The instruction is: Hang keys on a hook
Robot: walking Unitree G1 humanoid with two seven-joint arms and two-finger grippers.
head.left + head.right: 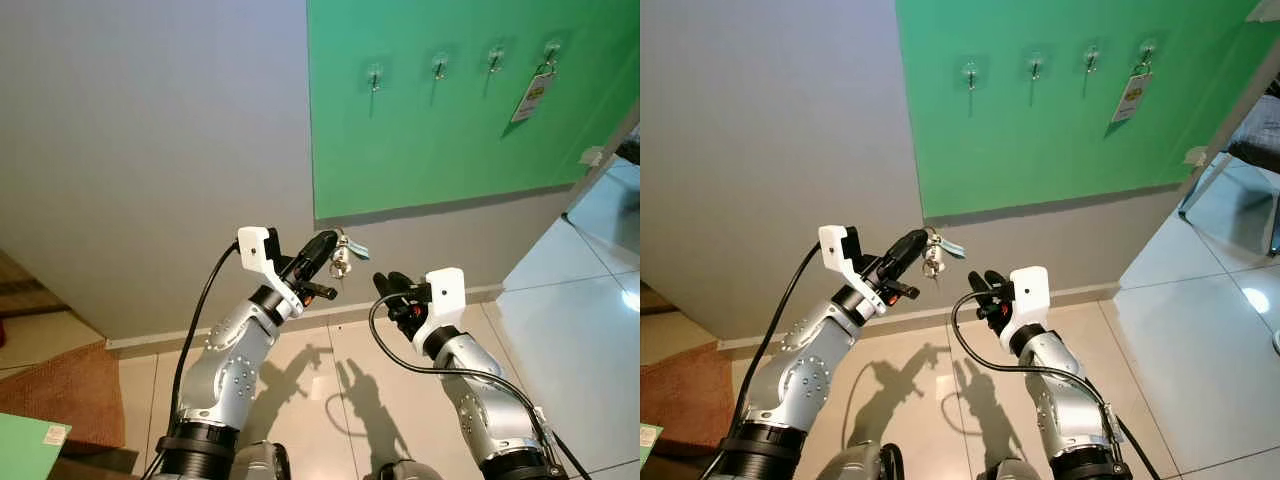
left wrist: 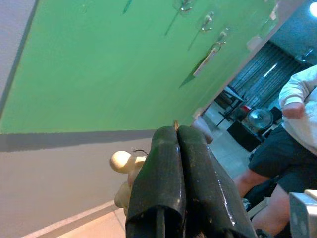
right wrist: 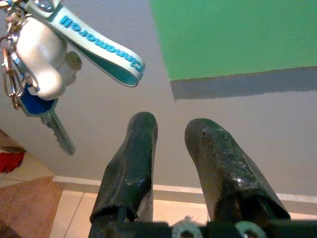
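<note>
We see the keys (image 3: 37, 84), a blue-headed key with a glossy white figurine and a pale rubbery strap, pinched in our left hand (image 1: 333, 247) below the green panel (image 1: 450, 120), whose small, seemingly metal hooks (image 1: 438, 68) sit above, while our right hand (image 3: 171, 134) gapes narrowly nearby.

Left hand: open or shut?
Shut. The left hand has its fingers pressed together, and the keys dangle from their tips.

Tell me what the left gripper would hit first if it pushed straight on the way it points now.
Probably the grey wall just under the green panel. The left gripper, shut on the keys, aims up toward that edge, below the hooks; depth is unclear.
</note>
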